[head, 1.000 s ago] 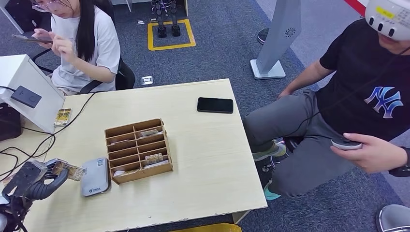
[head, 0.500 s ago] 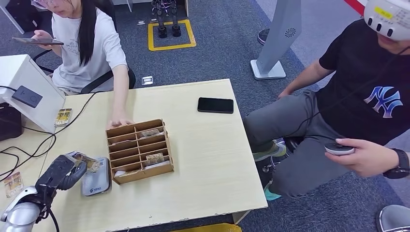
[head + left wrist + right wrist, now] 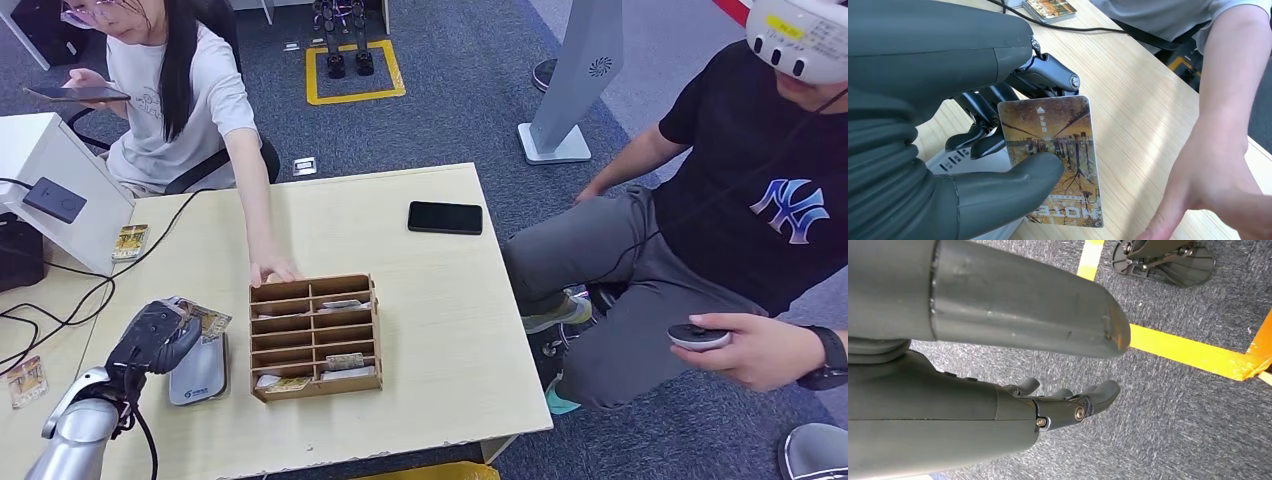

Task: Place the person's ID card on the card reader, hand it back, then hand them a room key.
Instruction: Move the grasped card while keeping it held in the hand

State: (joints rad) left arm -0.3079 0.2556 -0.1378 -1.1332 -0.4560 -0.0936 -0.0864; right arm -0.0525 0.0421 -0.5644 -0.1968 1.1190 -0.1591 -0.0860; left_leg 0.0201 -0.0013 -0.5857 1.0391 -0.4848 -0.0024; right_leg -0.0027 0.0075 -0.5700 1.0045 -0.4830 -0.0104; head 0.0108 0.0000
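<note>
Head view: left hand (image 3: 155, 338) pinching card (image 3: 203, 320)

Two people (image 3: 170, 90), two phones (image 3: 445, 217), one wooden organizer (image 3: 315, 337), one card reader (image 3: 197, 370).

So the left hand (image 3: 157, 338) is sitting at the surface's (image 3: 430, 330) left side, holding a card (image 3: 203, 320) right over the card reader (image 3: 197, 368). The compartment box (image 3: 315, 335) is lying just right of that, with a phone (image 3: 445, 217) sitting farther back.
</note>
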